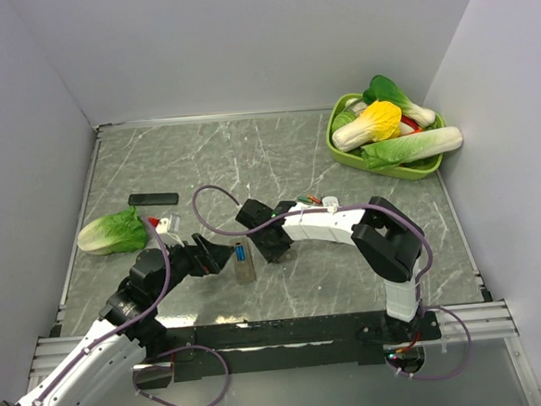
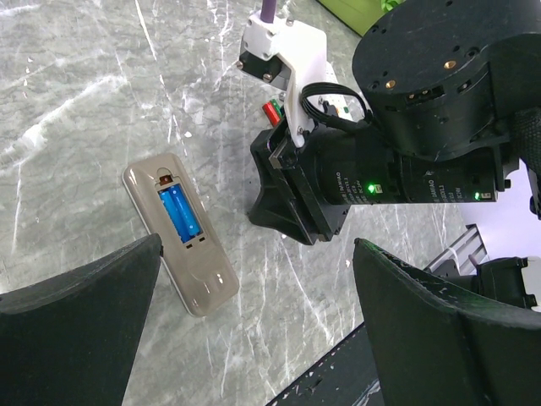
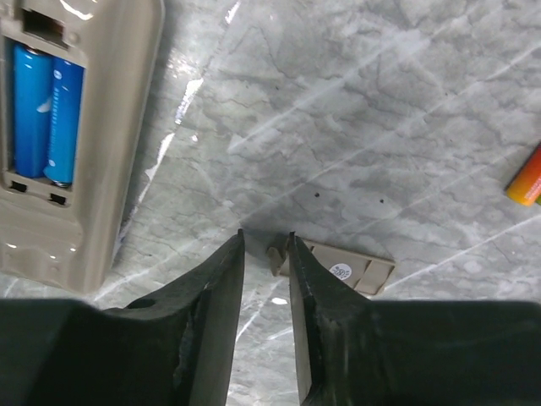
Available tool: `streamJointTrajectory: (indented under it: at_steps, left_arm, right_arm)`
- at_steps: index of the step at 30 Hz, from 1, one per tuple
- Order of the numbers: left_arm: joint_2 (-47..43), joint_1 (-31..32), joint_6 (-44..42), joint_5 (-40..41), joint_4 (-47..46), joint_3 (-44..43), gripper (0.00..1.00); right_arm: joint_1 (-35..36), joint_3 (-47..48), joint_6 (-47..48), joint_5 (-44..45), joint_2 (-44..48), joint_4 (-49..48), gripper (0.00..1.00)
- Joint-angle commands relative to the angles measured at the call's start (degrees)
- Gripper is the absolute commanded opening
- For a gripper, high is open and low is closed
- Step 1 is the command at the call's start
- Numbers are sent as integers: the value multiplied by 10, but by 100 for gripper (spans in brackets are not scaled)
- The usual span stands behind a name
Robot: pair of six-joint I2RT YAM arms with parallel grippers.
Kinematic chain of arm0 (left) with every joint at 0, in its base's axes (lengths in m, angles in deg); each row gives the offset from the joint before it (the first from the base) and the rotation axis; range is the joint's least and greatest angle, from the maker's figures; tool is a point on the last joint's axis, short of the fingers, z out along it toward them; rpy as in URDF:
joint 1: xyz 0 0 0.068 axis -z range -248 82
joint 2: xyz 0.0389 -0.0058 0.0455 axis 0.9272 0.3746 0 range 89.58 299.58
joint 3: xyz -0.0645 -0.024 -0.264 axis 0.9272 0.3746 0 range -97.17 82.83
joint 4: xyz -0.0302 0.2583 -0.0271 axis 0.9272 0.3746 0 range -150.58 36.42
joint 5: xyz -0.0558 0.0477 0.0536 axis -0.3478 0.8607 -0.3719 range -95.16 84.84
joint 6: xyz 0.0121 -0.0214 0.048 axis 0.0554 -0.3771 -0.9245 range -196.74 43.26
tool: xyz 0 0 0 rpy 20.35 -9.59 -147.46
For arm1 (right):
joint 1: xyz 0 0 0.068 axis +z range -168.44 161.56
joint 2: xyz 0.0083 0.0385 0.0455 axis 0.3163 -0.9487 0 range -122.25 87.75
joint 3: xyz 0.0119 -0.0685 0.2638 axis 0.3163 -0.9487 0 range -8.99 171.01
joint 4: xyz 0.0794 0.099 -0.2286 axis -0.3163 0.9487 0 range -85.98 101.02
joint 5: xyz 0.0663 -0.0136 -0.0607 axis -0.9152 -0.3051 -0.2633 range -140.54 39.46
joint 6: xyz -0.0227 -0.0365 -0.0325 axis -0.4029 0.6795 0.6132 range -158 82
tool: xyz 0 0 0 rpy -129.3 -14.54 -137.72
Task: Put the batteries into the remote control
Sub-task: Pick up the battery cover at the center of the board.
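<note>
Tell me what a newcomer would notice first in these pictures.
The grey-beige remote control lies back-up in the middle of the table, its compartment open with two blue batteries inside. A loose beige cover lies by the right arm's jaws. In the far right corner sits a green basket of vegetables.
</note>
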Motion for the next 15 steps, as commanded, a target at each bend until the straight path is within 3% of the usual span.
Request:
streamJointTrajectory:
  at_steps: [1, 15]
  left_arm:
    - [-3, 0, -9, -7, -19, 2, 100]
    - [-2, 0, -5, -9, -21, 5, 99]
  right_arm:
    - [5, 25, -12, 25, 19, 35, 37]
    - [12, 15, -24, 51, 43, 40, 36]
